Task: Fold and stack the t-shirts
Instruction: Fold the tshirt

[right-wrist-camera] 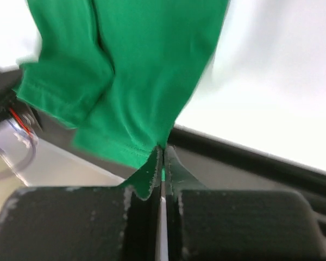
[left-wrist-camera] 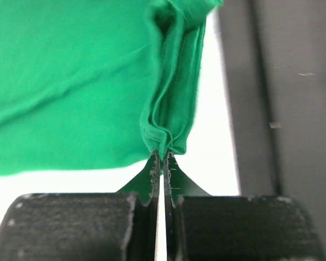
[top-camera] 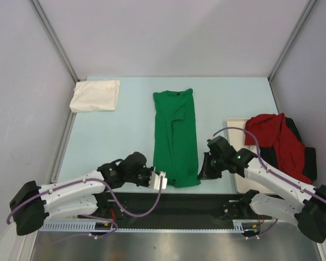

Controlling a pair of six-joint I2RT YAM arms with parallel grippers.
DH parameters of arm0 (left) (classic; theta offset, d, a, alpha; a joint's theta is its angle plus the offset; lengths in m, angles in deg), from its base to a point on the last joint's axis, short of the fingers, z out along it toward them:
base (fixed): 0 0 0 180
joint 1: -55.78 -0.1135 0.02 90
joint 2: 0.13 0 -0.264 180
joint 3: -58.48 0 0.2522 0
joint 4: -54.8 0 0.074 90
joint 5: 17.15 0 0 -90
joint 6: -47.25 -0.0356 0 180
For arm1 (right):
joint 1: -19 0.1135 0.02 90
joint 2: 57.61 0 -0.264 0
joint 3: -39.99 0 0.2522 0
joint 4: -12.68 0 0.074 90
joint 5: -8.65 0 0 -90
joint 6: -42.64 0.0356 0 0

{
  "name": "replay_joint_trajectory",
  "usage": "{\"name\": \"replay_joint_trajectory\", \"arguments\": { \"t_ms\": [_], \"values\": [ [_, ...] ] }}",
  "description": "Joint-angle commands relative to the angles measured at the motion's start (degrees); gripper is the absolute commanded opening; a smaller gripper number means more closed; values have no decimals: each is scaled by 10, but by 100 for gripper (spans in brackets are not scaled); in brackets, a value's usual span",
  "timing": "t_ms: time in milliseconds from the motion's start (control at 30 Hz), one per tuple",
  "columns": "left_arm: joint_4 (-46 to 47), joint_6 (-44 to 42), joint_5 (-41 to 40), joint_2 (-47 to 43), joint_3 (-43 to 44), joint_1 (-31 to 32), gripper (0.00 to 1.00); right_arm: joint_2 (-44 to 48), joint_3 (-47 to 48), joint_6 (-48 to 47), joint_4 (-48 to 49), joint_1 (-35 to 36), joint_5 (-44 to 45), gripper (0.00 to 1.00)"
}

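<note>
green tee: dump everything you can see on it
The green tee is bright green, a soft cotton-like knit. It is folded lengthwise into a long narrow strip with the sleeves tucked in, and creased around the middle. It lies mid-table, neck opening at the far end and hem toward the arms. The left end effector is shut on the bunched near-left hem corner, and the right end effector is shut on the near-right corner. Nothing else touches it.
</note>
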Motion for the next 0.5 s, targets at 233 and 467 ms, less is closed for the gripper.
{"name": "replay_joint_trajectory", "arguments": {
  "t_ms": [233,467],
  "values": [
    [71,79,91,159,174,-219,0,-182,171,-165,118,-197,-31,0],
    [67,88,51,274,270,-280,0,-346,279,-179,180,-247,-53,0]
  ]
}}
